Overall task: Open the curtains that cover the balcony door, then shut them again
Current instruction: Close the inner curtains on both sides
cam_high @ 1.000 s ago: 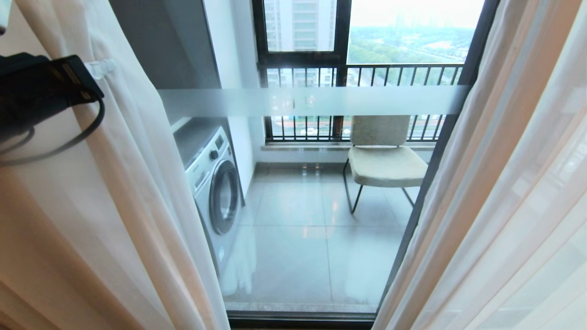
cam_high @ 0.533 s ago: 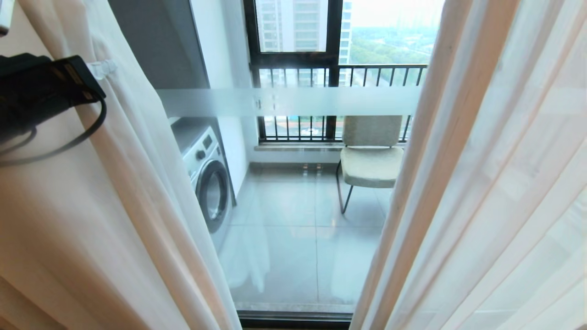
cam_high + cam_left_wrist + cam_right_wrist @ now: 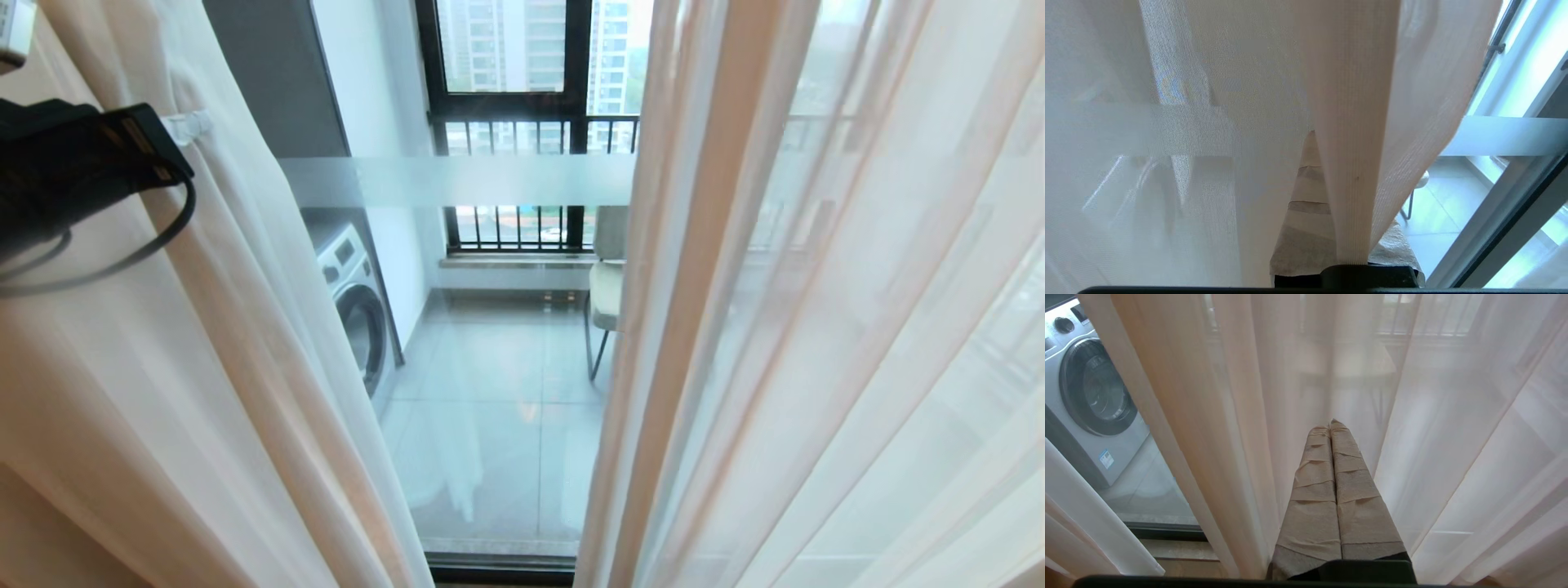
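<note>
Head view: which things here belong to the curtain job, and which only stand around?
Job:
- curtains
- balcony door
- left hand, closed on a curtain fold

Standing around:
- washing machine
- chair

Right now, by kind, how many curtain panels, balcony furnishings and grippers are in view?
Curtain panels: 2, left sheer panel and right sheer panel
Appliances: 1, washing machine
Seating: 1, chair, partly hidden by the right panel
Grippers: 2, left gripper shut on the left panel's edge, right gripper shut, holding nothing
Total: 6
</note>
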